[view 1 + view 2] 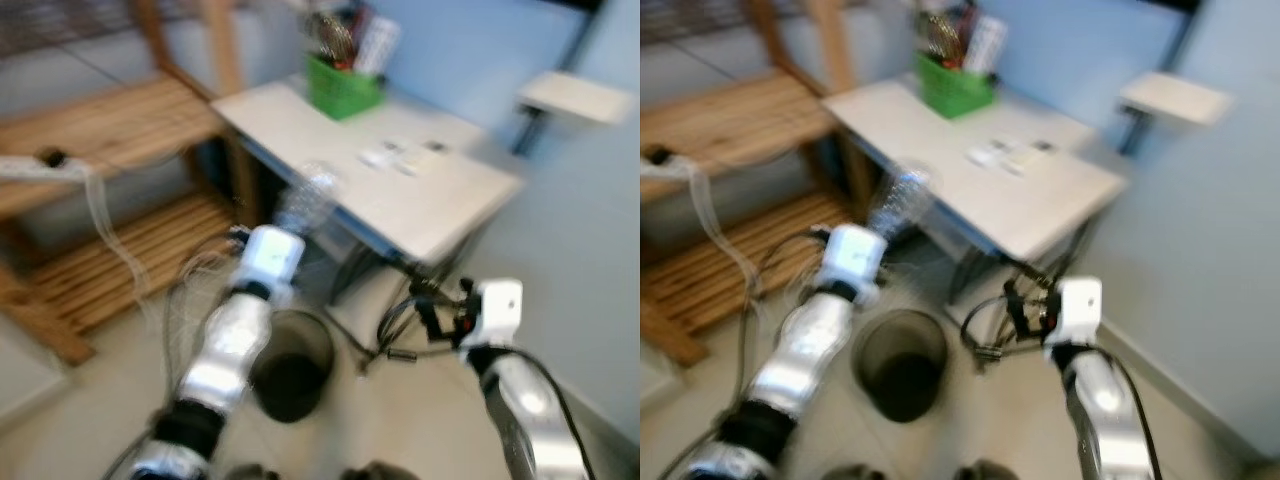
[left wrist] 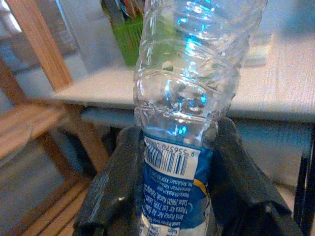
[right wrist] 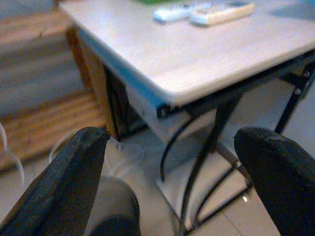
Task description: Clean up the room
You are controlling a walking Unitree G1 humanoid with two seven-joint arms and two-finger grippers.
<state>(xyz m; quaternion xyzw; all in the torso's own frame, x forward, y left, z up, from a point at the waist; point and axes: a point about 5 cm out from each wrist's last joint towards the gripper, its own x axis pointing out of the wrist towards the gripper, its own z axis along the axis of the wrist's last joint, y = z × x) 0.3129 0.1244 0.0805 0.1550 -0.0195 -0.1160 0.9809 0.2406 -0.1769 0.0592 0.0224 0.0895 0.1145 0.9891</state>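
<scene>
At the far left of the head views stands a wooden shelf unit with a white power strip on its upper board and pale cables hanging down from it. Left of centre, the left gripper has its two black fingers clamped on the blue-labelled lower part of a clear, crumpled plastic bottle, which it holds up in front of the edge of the white table. Just below the left arm, in the lower middle of the frame, a dark round waste bin sits on the pale floor. On the table, toward the upper centre, are a green basket of mixed items and some small white remotes. At the lower right, the right gripper hangs with its fingers spread wide and nothing between them, near the table's black legs.
</scene>
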